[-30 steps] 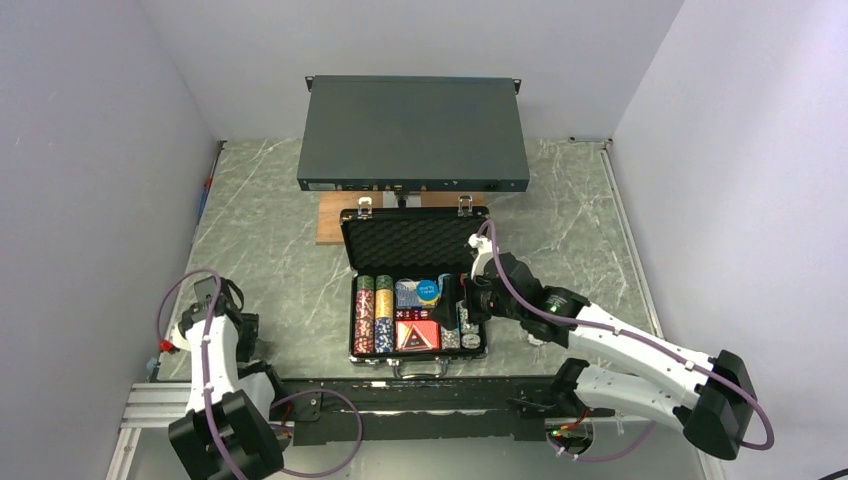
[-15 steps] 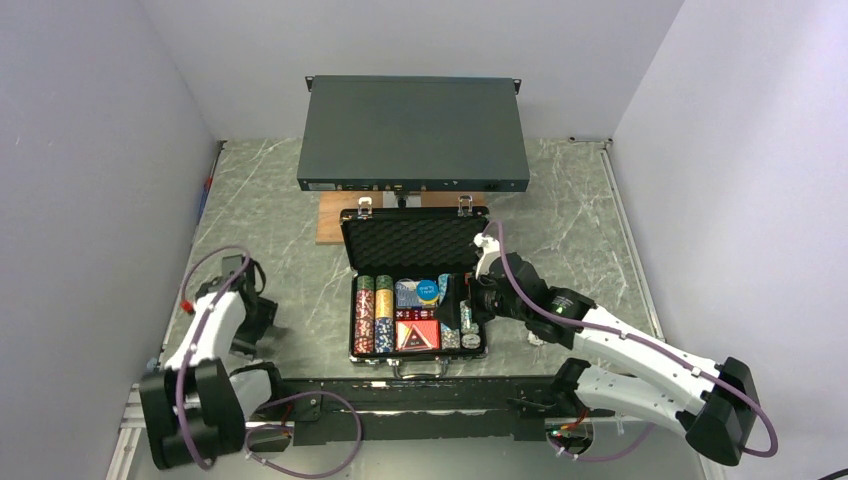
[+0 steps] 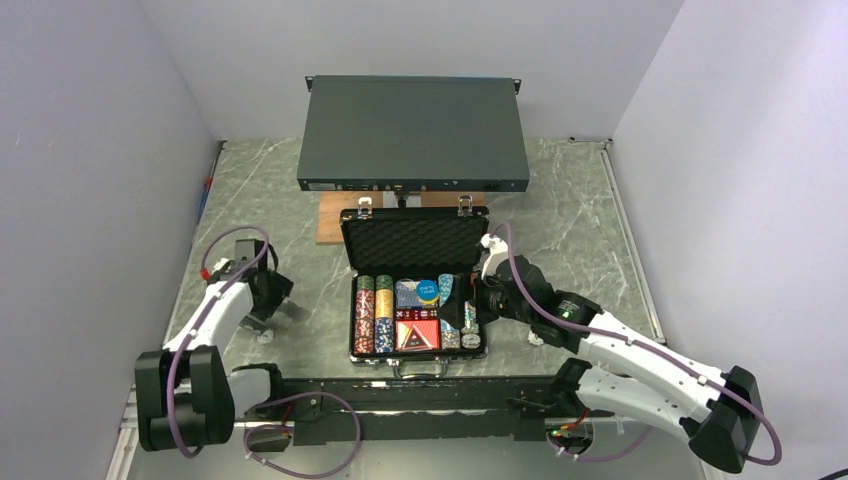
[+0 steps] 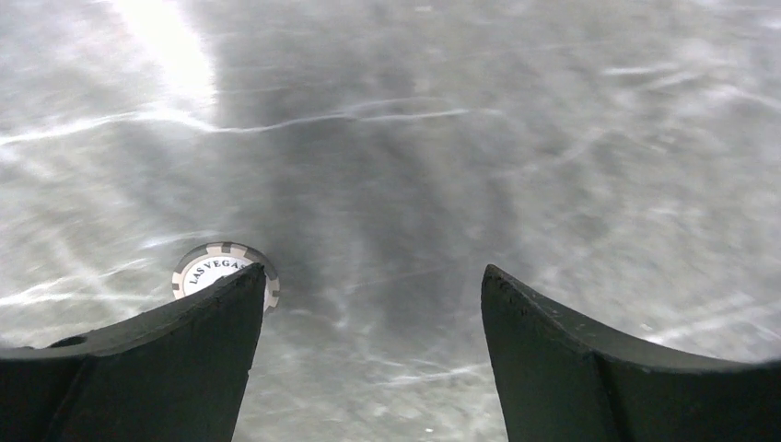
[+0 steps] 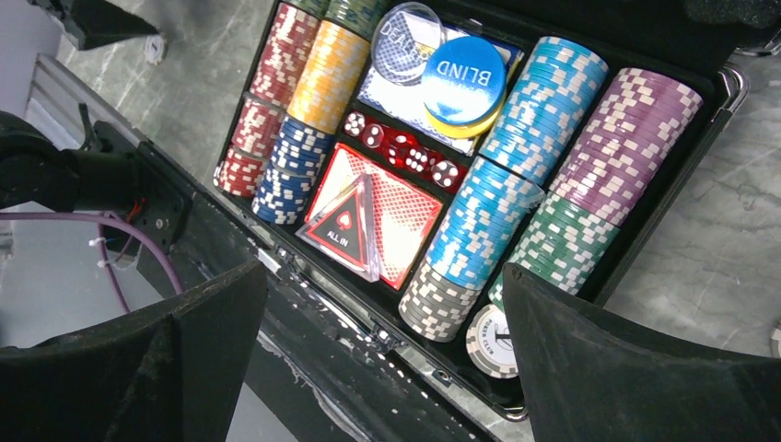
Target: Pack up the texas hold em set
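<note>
The texas hold em set's black case (image 3: 415,243) lies open mid-table, lid back, holding rows of chips (image 5: 543,138), card decks (image 5: 405,207), red dice (image 5: 405,152) and round discs (image 5: 465,69). A grey-edged chip (image 5: 491,343) lies flat at the end of the right rows. My right gripper (image 3: 462,305) hovers open over the case's right side, empty in the right wrist view (image 5: 385,269). Left of the case, my left gripper (image 3: 280,308) hangs open over bare table. In the left wrist view (image 4: 373,268) a loose "Las Vegas" chip (image 4: 214,267) lies half hidden behind the left finger.
A large dark grey rack box (image 3: 413,135) stands behind the case, a wooden board (image 3: 333,218) under its front edge. Another loose chip (image 5: 776,339) lies on the table to the case's right. A black rail (image 3: 400,392) runs along the near edge.
My left arm has swung out from beside its base, forward and right, toward the case's left side. The right gripper has barely moved over the chips, still open.
</note>
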Controlling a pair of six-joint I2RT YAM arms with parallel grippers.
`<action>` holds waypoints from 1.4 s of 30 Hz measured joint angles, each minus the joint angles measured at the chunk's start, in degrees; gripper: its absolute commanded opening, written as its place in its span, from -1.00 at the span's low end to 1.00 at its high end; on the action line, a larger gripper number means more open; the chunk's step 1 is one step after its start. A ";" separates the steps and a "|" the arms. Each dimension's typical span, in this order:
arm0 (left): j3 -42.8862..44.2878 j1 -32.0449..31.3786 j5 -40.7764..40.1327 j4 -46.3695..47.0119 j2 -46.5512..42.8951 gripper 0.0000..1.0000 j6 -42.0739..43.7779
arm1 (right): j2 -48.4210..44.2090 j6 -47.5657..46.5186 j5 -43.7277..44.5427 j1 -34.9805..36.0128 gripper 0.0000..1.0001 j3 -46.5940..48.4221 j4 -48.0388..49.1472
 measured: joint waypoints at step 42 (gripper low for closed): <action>2.19 7.10 9.57 -0.74 4.22 0.33 4.33 | -0.26 -1.90 -6.75 -5.97 0.99 -6.78 7.39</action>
